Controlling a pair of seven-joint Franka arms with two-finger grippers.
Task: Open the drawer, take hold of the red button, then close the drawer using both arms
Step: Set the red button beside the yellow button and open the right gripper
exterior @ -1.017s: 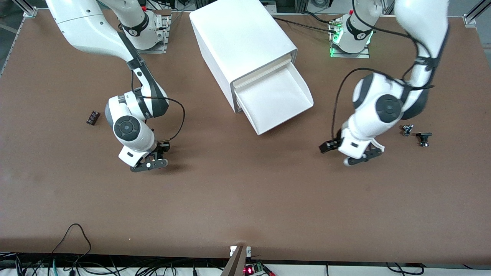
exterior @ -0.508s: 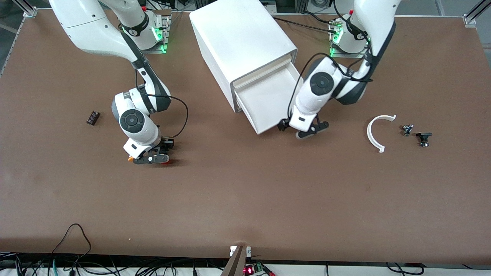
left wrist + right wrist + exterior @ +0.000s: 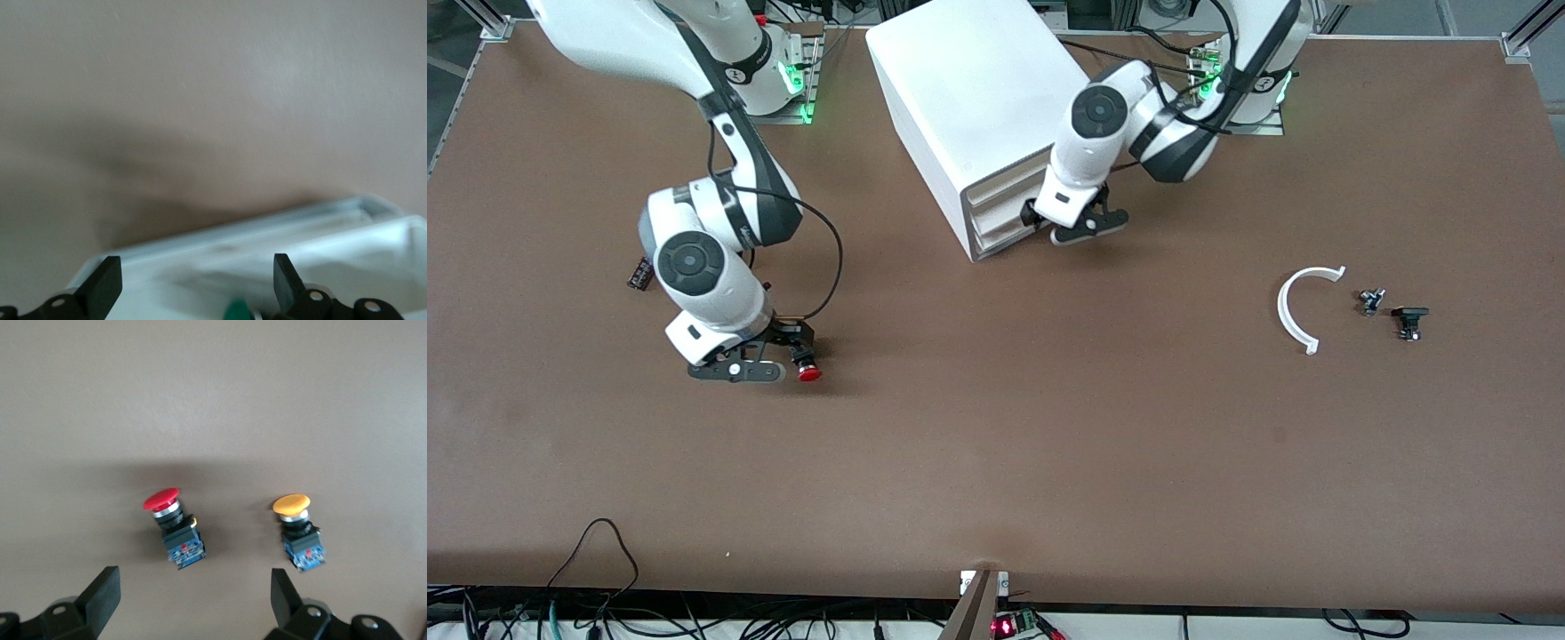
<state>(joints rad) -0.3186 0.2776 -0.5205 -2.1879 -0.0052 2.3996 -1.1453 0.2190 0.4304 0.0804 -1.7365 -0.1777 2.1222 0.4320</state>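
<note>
The red-capped button [image 3: 808, 372] [image 3: 172, 520] rests on the bare table, free of any grip. My right gripper [image 3: 736, 369] [image 3: 193, 600] hangs open just beside it, toward the right arm's end, with nothing between its fingers. An alike orange-capped button [image 3: 297, 527] shows only in the right wrist view, next to the red one. The white cabinet [image 3: 978, 80] has its lowest drawer [image 3: 996, 240] pushed in, level with the two above. My left gripper [image 3: 1080, 229] [image 3: 193, 283] is open at that drawer's front, with blurred white plastic between its fingers.
A white curved strip [image 3: 1294, 307] and two small dark parts [image 3: 1371, 300] [image 3: 1409, 320] lie toward the left arm's end. A small dark chip [image 3: 640, 273] sits by the right arm's wrist. Cables run along the table's front edge.
The left gripper swung from the table by the curved strip to the cabinet, and the drawer went from pulled out to pushed in. The right gripper opened and left the red button on the table.
</note>
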